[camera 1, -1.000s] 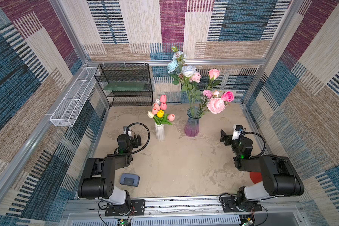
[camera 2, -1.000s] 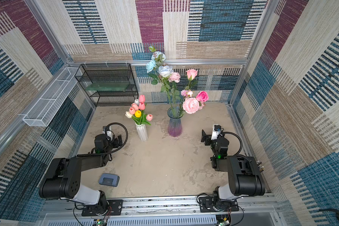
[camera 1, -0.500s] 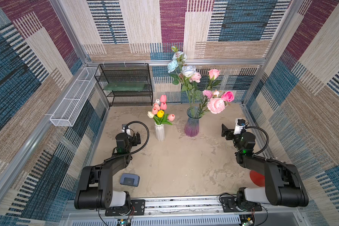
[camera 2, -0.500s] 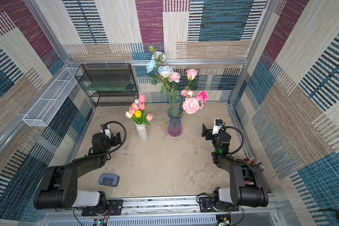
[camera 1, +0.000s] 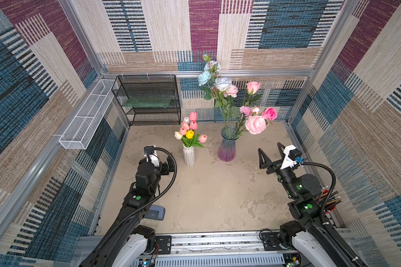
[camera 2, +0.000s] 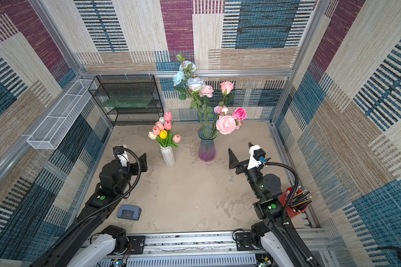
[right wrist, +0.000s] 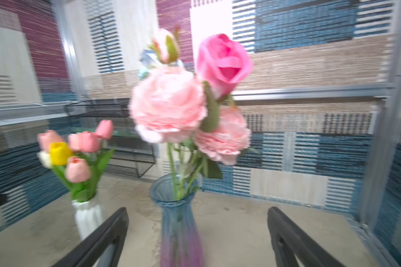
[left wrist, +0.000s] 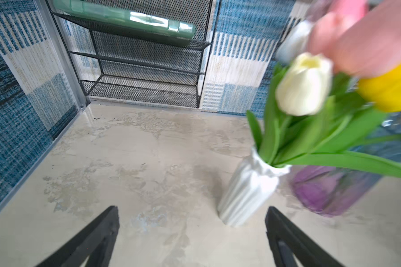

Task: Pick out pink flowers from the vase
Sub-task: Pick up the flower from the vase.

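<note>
Both grippers (left wrist: pixel 192 209) (right wrist: pixel 198 208) higher over the table

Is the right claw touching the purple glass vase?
Apart. A top view shows bare table between the open right claw and the purple glass vase.

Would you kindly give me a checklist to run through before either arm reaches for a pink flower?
1. Jaws open and empty on left gripper and right gripper: ok.
2. Both upright, white vase and glass vase: ok.
3. In place, pink tulips in the white vase and pink roses in the glass vase: ok.
4. Facing the glass vase, right gripper: ok.
5. Centred on the white vase, left gripper: not ok; the vase sits toward one jaw.
6. Which stem carries which of the pink roses: cannot tell.
</note>
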`<action>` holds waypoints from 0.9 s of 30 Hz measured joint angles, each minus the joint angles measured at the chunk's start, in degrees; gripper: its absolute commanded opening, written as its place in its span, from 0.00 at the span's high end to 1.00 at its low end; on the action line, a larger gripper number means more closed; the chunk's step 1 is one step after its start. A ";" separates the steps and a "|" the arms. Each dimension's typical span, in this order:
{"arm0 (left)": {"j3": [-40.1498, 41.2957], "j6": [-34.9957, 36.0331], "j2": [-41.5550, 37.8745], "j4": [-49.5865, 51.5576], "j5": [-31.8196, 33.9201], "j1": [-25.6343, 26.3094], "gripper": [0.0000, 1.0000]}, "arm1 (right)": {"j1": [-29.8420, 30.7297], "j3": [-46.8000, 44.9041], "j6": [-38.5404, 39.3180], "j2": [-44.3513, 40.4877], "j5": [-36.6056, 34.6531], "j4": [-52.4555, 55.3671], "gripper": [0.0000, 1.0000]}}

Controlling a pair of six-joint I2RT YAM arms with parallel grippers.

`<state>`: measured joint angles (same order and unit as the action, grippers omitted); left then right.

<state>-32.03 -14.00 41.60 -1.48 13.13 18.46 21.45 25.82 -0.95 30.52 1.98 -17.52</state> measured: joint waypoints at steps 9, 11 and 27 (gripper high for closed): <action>-15.08 -13.27 -9.29 28.50 -4.07 4.22 0.00 | 31.28 14.51 -0.92 2.43 -12.66 22.16 0.05; -17.49 -16.79 -9.51 34.91 -5.90 4.44 0.00 | 33.97 17.59 -5.05 3.61 -17.92 25.57 0.05; -19.58 -24.37 -0.57 52.41 -20.11 4.48 0.00 | 37.81 18.01 -3.23 24.76 -14.29 15.65 0.10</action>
<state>-51.62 -38.37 41.04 50.94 -6.98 22.94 59.27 43.83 -4.19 55.29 -12.32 -1.87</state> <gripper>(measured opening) 0.999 0.953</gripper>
